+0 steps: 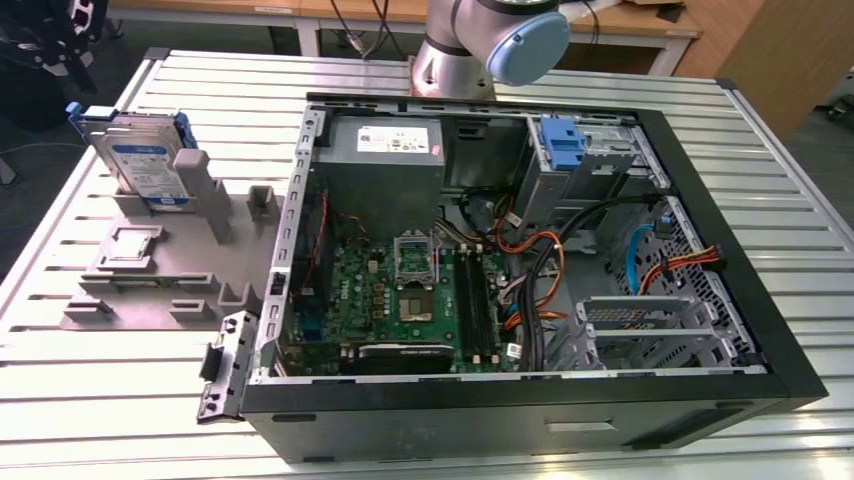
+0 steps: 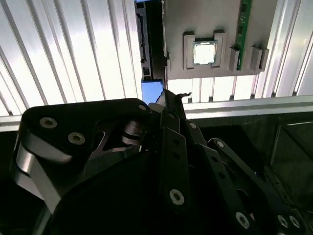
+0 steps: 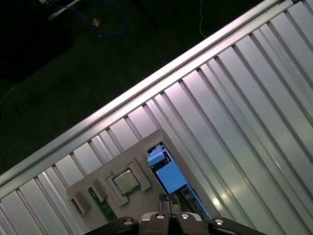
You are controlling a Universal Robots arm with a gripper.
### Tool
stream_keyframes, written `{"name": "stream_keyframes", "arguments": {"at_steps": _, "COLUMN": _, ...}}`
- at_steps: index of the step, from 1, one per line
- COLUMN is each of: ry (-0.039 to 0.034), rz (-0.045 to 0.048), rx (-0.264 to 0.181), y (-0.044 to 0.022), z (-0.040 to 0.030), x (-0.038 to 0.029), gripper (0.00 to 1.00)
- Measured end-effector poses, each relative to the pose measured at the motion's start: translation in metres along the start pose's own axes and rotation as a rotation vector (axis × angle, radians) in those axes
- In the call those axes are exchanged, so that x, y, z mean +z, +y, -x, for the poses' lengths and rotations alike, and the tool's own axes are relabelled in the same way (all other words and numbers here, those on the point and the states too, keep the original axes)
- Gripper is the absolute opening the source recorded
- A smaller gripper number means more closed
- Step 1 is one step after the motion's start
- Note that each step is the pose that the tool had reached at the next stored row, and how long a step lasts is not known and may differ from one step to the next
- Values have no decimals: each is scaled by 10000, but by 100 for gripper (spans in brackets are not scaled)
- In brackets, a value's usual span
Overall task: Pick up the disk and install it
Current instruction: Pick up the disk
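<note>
Slatted metal table (image 1: 120,400) carries the whole setup. An open computer case (image 1: 467,425) lies on its side on the table, interior facing up. The arm (image 1: 494,40) rises from the far table edge behind the case.

Inside the case: grey power-supply box (image 1: 387,145) in the far corner, green motherboard (image 1: 387,290) below it, and an upright blue latch (image 1: 563,145) at the drive bay toward the exterior view's right.

A grey fixture (image 1: 147,290) sits on the table to the exterior view's left of the case, apart from it. The disk (image 1: 140,160) stands on edge in a slot at the fixture's far end, label side facing the camera and blue bracket along its edges. It is outside the case, well apart from the drive bay. In both wrist views its blue bracket (image 2: 152,90) (image 3: 168,176) is seen edge-on from above.

The gripper (image 2: 168,100) (image 3: 168,198) hangs above the fixture, close over the disk's bracket. The jaws appear drawn together with nothing between them, though dark linkage hides much of them. Contact with the disk cannot be judged.

A processor chip (image 2: 204,53) (image 3: 125,182) lies flat in a fixture pocket beside the disk. A green memory stick (image 2: 243,24) (image 3: 100,205) stands in a slot just past it.
</note>
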State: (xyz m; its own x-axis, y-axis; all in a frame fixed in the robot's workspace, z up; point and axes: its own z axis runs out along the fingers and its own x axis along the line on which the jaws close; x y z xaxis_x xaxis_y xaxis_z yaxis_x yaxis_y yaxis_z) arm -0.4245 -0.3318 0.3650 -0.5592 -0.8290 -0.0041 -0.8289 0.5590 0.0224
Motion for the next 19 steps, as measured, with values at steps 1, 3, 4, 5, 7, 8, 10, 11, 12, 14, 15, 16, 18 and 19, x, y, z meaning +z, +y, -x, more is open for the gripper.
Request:
{"name": "stream_keyframes", "arguments": {"at_steps": 1, "ry": 4, "rz": 1, "rx": -159, "y": 0, "z": 0, "x": 0, "gripper": 10}}
{"name": "stream_keyframes", "arguments": {"at_steps": 3, "ry": 11, "rz": 2, "rx": -482, "y": 0, "z": 0, "x": 1, "gripper": 10}}
{"name": "stream_keyframes", "arguments": {"at_steps": 4, "ry": 14, "rz": 3, "rx": -650, "y": 0, "z": 0, "x": 2, "gripper": 10}}
{"name": "stream_keyframes", "arguments": {"at_steps": 5, "ry": 18, "rz": 3, "rx": -817, "y": 0, "z": 0, "x": 2, "gripper": 10}}
{"name": "stream_keyframes", "arguments": {"at_steps": 7, "ry": 23, "rz": 1, "rx": -1134, "y": 0, "z": 0, "x": 3, "gripper": 10}}
{"name": "stream_keyframes", "arguments": {"at_steps": 8, "ry": 25, "rz": -1, "rx": -1287, "y": 0, "z": 0, "x": 3, "gripper": 10}}
{"name": "stream_keyframes", "arguments": {"at_steps": 10, "ry": 30, "rz": -3, "rx": -1579, "y": 0, "z": 0, "x": 5, "gripper": 10}}
{"name": "stream_keyframes", "arguments": {"at_steps": 11, "ry": 30, "rz": -7, "rx": -1662, "y": 0, "z": 0, "x": 6, "gripper": 10}}
{"name": "stream_keyframes", "arguments": {"at_steps": 12, "ry": 27, "rz": -12, "rx": -1705, "y": 0, "z": 0, "x": 8, "gripper": 10}}
{"name": "stream_keyframes", "arguments": {"at_steps": 14, "ry": 25, "rz": -19, "rx": -1782, "y": 0, "z": 0, "x": 11, "gripper": 10}}
{"name": "stream_keyframes", "arguments": {"at_steps": 15, "ry": 15, "rz": -34, "rx": -1798, "y": 2, "z": -3, "x": 13, "gripper": 10}}
{"name": "stream_keyframes", "arguments": {"at_steps": 16, "ry": 14, "rz": -34, "rx": -1803, "y": 2, "z": -3, "x": 13, "gripper": 10}}
{"name": "stream_keyframes", "arguments": {"at_steps": 18, "ry": 16, "rz": -35, "rx": -1808, "y": 1, "z": -3, "x": 13, "gripper": 10}}
{"name": "stream_keyframes", "arguments": {"at_steps": 19, "ry": 17, "rz": -35, "rx": -1809, "y": 1, "z": -3, "x": 12, "gripper": 10}}
